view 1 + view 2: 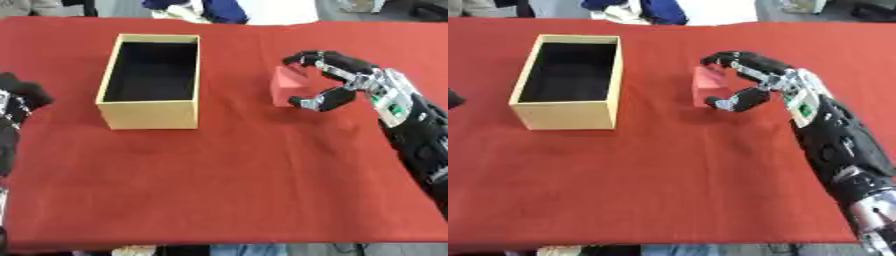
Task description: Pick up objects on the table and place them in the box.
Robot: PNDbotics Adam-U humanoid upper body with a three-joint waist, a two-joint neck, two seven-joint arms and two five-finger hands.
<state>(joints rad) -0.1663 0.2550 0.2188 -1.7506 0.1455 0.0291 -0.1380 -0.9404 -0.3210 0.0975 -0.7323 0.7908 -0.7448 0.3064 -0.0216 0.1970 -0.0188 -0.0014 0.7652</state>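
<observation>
Red cloth covers the bench (245,190), and a red block (286,87) sits between your right hand's (337,82) curled fingers (308,58) and thumb, pinched or nearly so, apparently not yet lifted. The box (150,114), well left of those fingers, looks empty, so nothing is placed yet. Your left hand (16,102) idles, fingers unclear.
</observation>
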